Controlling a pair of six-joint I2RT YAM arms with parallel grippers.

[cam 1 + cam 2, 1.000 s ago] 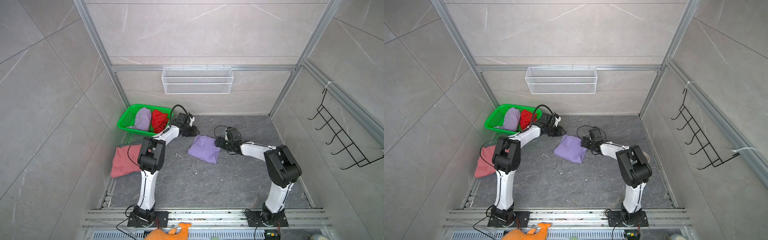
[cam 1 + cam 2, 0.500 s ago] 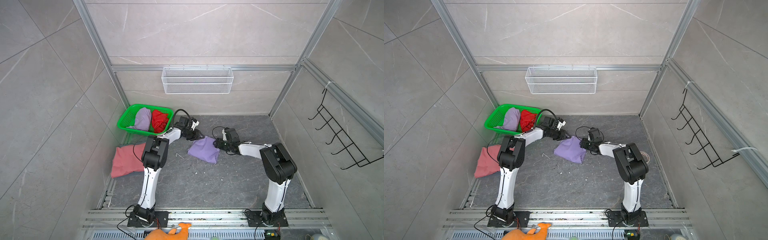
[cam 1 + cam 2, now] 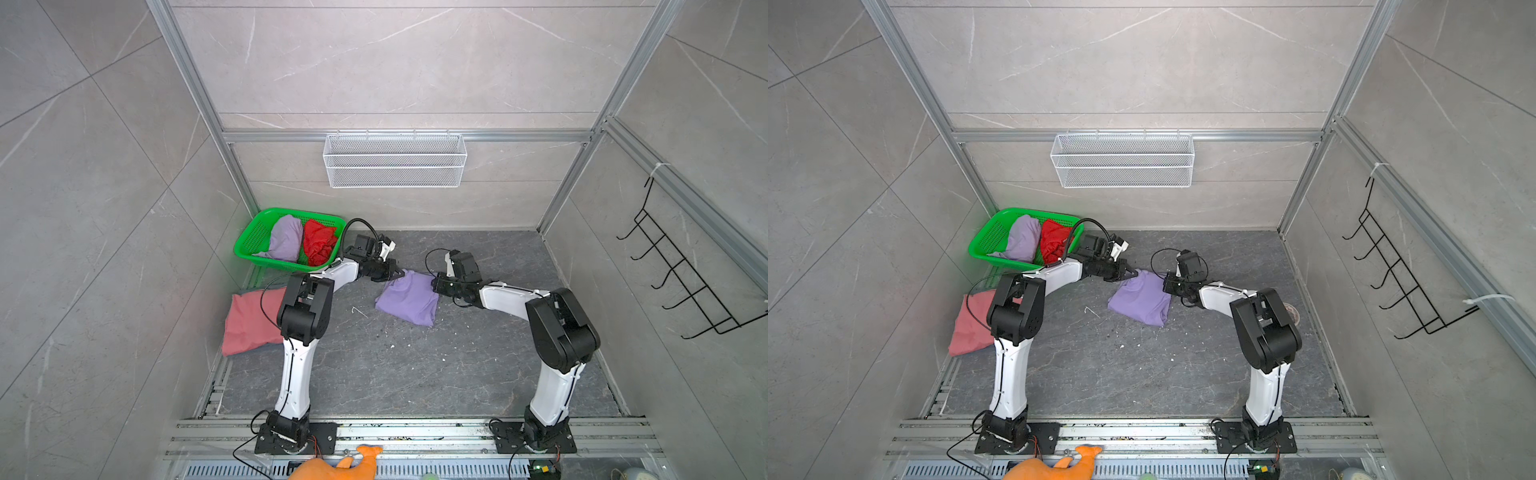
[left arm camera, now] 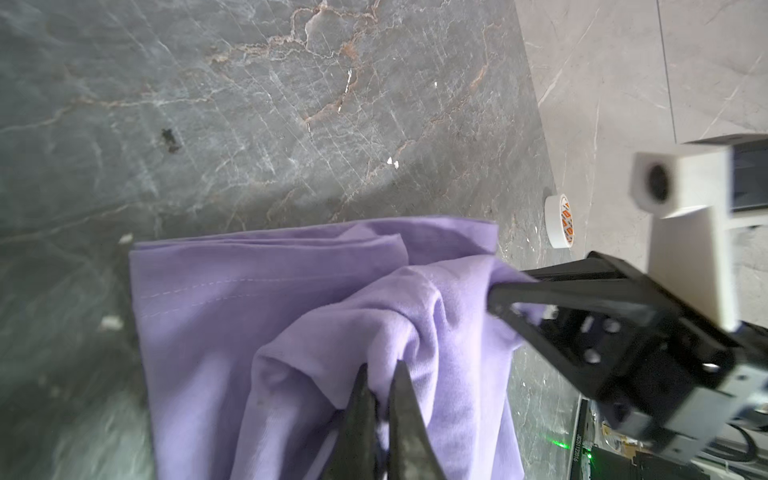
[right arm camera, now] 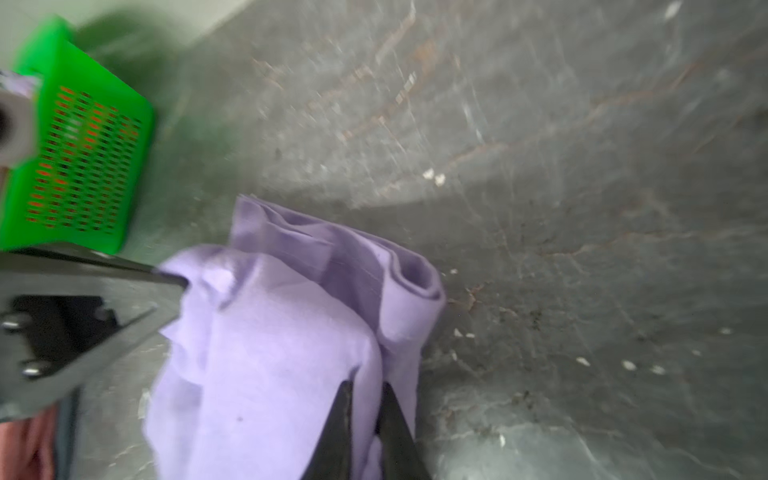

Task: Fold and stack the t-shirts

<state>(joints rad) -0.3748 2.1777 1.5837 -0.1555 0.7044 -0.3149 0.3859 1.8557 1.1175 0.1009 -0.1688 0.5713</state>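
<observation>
Lavender t-shirt (image 3: 409,299), folded on the grey floor (image 3: 415,365), is now pinched at 2 far corners by the left gripper (image 3: 395,275) and right gripper (image 3: 434,286), both just closed from spread, so lifting it for stacking looks ready.

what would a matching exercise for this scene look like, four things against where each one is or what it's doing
Things:
1. red t-shirt
2. pink t-shirt
3. orange plush toy
4. left gripper

Places or states:
A. shut on the lavender t-shirt in the middle of the floor
B. inside the green basket
C. on the floor against the left wall
D. at the very front of the cell

Pairs: 1-B, 2-C, 3-D, 4-A
</observation>
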